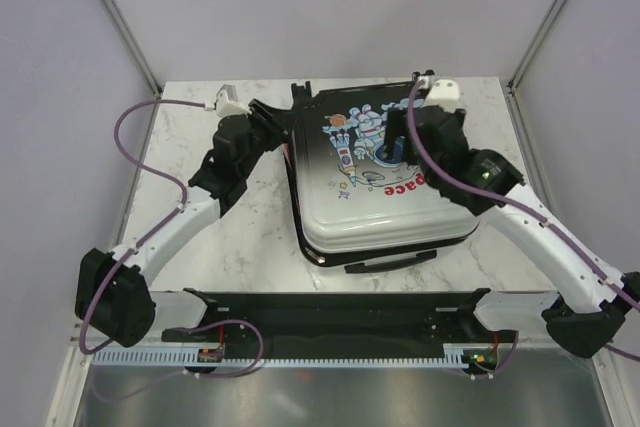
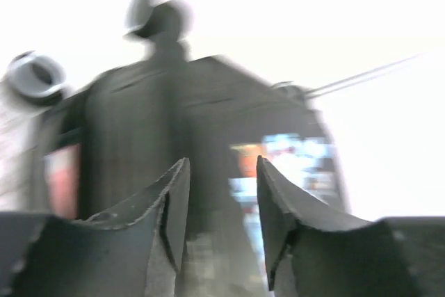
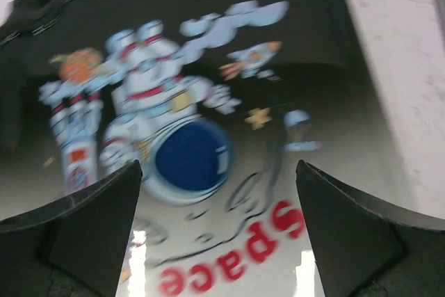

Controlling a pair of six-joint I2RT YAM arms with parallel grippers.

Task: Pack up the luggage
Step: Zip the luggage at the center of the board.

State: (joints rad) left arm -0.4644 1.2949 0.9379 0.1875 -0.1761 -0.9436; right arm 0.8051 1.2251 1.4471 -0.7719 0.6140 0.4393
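Since the black-to-white astronaut-print hard-shell suitcase [image 1: 375, 172] lies shut mid-frame, left gripper [image 2: 221, 165] and right gripper [image 3: 219, 165] both stand apart, gripping nothing.

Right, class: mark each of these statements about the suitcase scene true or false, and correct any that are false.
1. The luggage lies closed on the table, printed side up. True.
2. The right gripper is clamped on the suitcase's handle. False: its fingers stand wide apart over the printed shell, holding nothing.
3. The word "Space" is printed in red. True.
4. The left gripper hovers over the middle of the astronaut print. False: it is at the suitcase's far left edge, beside the shell.
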